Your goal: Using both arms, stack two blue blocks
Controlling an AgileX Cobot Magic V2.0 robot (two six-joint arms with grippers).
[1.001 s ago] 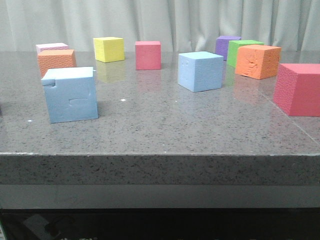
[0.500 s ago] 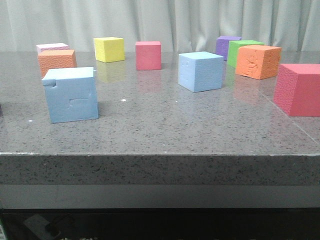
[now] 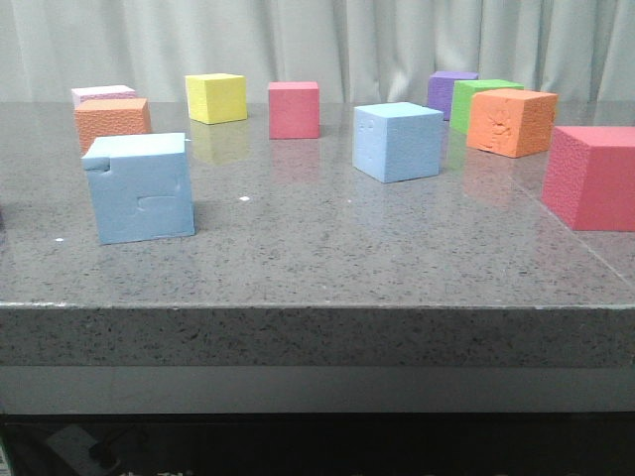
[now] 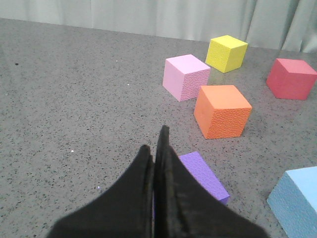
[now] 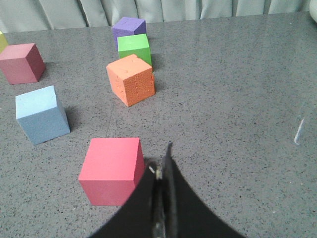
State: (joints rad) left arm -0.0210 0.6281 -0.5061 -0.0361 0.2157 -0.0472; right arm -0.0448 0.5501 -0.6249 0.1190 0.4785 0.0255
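- Grey speckled table [image 3: 327, 253] before pale curtains carries scattered foam cubes.
- Left gripper [image 4: 154, 148], fingers pressed together, hangs over a purple cube [image 4: 205, 174]; reaching on, it risks knocking that.
- Chipped blue block [image 3: 140, 187] stands left, plainer blue block [image 3: 398, 141] mid-table, well apart.
- Right gripper [image 5: 162, 168], fingers pressed together, hangs beside a red cube [image 5: 111, 169], a likely snag.

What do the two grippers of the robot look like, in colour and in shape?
Both show only in the wrist views. The left gripper is matte black, with two broad, curved fingers that narrow to thin tips. The right gripper is also black and tapers to a point, with a small pale metallic spot near the tip. No cables, labels or markings show on either.
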